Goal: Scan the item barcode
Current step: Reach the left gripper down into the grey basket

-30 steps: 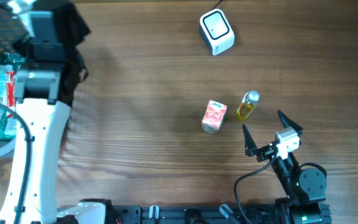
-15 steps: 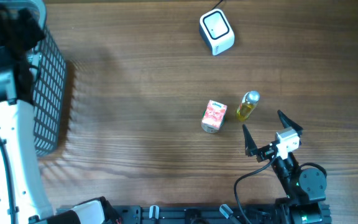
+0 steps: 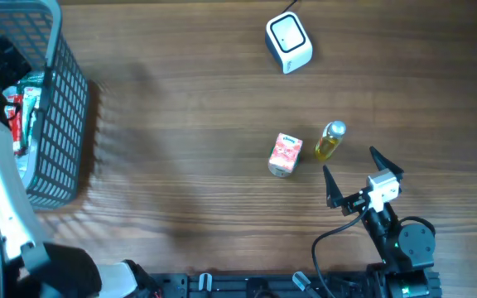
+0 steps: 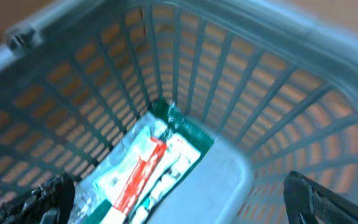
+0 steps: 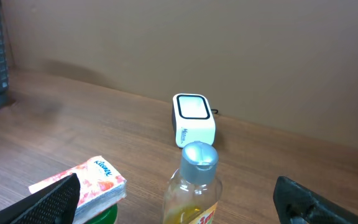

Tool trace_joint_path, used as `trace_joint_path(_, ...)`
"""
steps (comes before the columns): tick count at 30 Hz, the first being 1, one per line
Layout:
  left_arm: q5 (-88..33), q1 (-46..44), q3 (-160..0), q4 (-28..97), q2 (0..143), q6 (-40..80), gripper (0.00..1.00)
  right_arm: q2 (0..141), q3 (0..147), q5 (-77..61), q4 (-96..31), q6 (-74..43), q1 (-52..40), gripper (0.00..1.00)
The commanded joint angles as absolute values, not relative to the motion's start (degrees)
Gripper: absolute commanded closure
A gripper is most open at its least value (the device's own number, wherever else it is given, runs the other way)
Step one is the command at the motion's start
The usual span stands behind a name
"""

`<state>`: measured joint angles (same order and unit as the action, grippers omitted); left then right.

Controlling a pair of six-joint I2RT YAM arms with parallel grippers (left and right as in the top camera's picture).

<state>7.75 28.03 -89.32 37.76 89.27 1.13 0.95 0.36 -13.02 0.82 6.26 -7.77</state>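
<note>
My right pincer [image 3: 350, 164] stands wide apart, empty. The bottle [image 3: 330, 141], likely the item to scan, stands upright just beyond its tips, slightly left, with the scanner [image 3: 288, 41] farther off. My left pincer [image 4: 179, 202], also apart, hangs over the basket [image 3: 65, 108], far away.

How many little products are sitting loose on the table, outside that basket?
3: a pink tissue pack mid-table, a round tub under it, and a small yellow bottle just right of it. The basket holds a packet too; more may be hidden.
</note>
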Motion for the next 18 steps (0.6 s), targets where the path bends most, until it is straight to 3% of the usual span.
trace_joint_path(1,6.7,30.1,-90.1,38.5,93.1,0.2,0.0,1.1,0.3,-13.1,1.0,6.0,-7.7,0.0)
trace_joint_path(18,4.5,38.5,-90.1,40.1,106.5,-2.9,0.0,1.1,0.3,-13.1,1.0,6.0,-7.7,0.0)
